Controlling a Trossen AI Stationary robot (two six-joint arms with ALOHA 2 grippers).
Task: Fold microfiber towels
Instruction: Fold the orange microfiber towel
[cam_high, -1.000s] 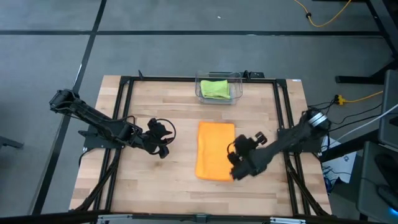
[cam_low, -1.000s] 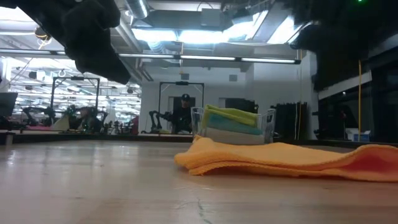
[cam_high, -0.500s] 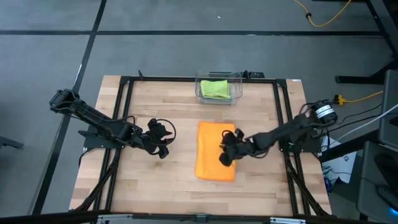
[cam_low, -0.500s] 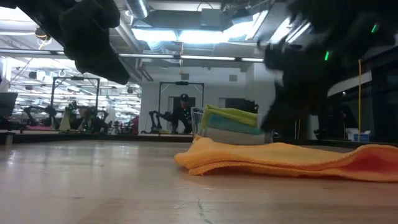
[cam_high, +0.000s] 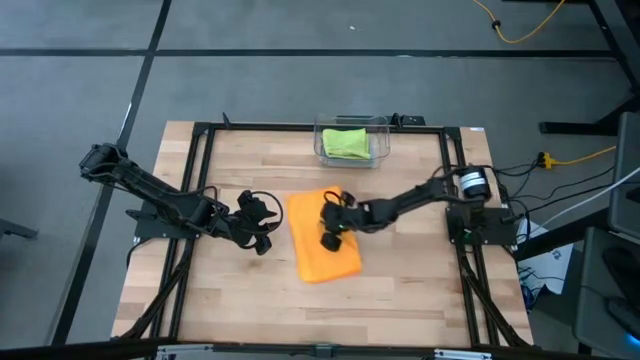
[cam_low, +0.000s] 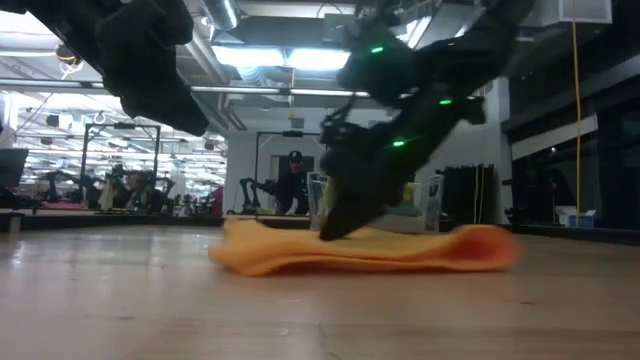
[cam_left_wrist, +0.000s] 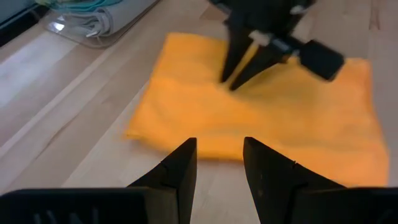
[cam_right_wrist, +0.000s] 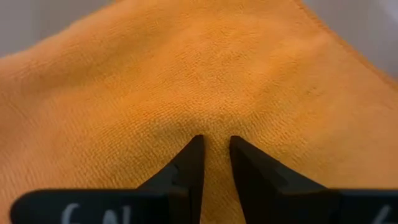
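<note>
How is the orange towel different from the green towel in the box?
The orange towel lies spread on the wooden table; the lime green towel sits folded small in the clear plastic bin. The orange one looks much bigger from above. The right pincer presses its tips onto the orange one; nothing touches the green one. Both are soft, bright cloths.

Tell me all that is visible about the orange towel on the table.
The orange towel is a soft, fuzzy microfiber cloth, folded into a thick rectangle. It lies flat near the middle of the wooden table, turned slightly askew, in front of the clear bin. The right gripper presses down on its middle with fingers nearly together, dimpling the cloth. The left gripper waits open beside it, not touching it.
</note>
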